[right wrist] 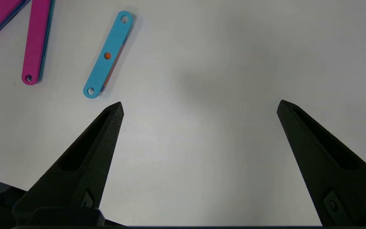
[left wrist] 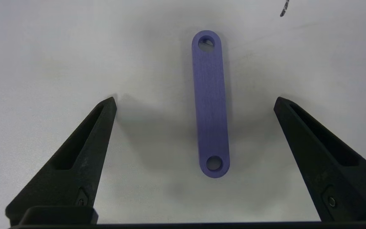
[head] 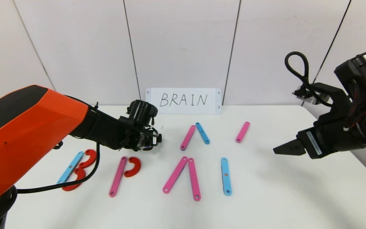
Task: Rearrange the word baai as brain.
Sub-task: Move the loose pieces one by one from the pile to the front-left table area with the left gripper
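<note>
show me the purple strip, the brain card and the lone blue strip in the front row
purple strip (left wrist: 211,105), left wrist view, middle of its flat face
card (head: 183,100), head view, on the handwritten letters
blue strip (head: 226,176), head view, midway along its length

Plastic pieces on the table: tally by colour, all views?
Pink strips: 5
Blue strips: 3
Red curves: 3
Purple strips: 1, seen only in the left wrist view
Total: 12
</note>
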